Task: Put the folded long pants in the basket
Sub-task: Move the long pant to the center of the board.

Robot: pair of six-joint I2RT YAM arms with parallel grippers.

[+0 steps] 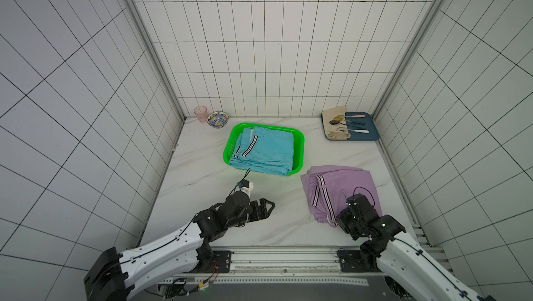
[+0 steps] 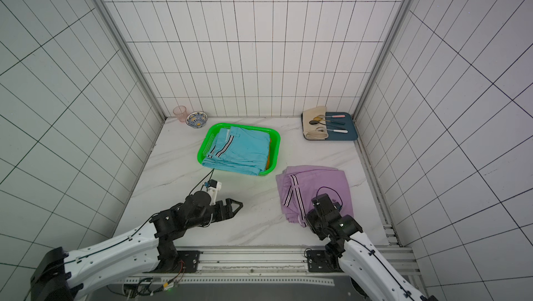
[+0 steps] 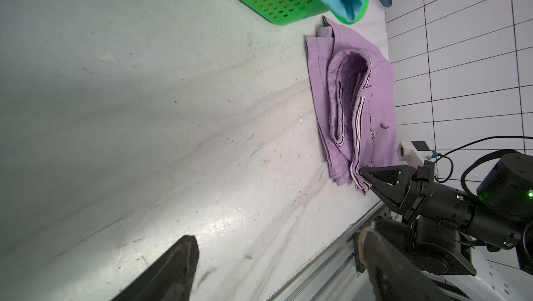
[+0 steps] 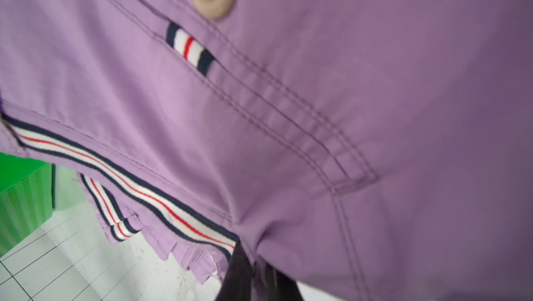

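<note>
In both top views the green basket (image 1: pixel 300 152) (image 2: pixel 277 144) stands at the back middle of the marble table. Light blue folded pants (image 1: pixel 268 149) (image 2: pixel 245 149) lie on top in it, and an orange edge (image 2: pixel 268 155) shows beneath them. The lilac folded pants (image 1: pixel 340 187) (image 2: pixel 314 184) (image 3: pixel 346 89) (image 4: pixel 317 97) lie on the table to the right of the basket. My right gripper (image 3: pixel 363 174) (image 4: pixel 256 259) is shut on their near corner, with fabric pinched between the fingers. My left gripper (image 1: pixel 269 208) (image 2: pixel 238 206) (image 3: pixel 277 234) hovers open over bare table in front of the basket, holding nothing.
A pink cup (image 1: pixel 200 113) and a patterned bowl (image 1: pixel 217 119) stand at the back left corner. At the back right a dark blue tray (image 1: pixel 366 129) carries a cream cloth (image 1: pixel 334 123) with cutlery. Tiled walls close three sides, and a metal rail (image 1: pixel 288 259) runs along the front.
</note>
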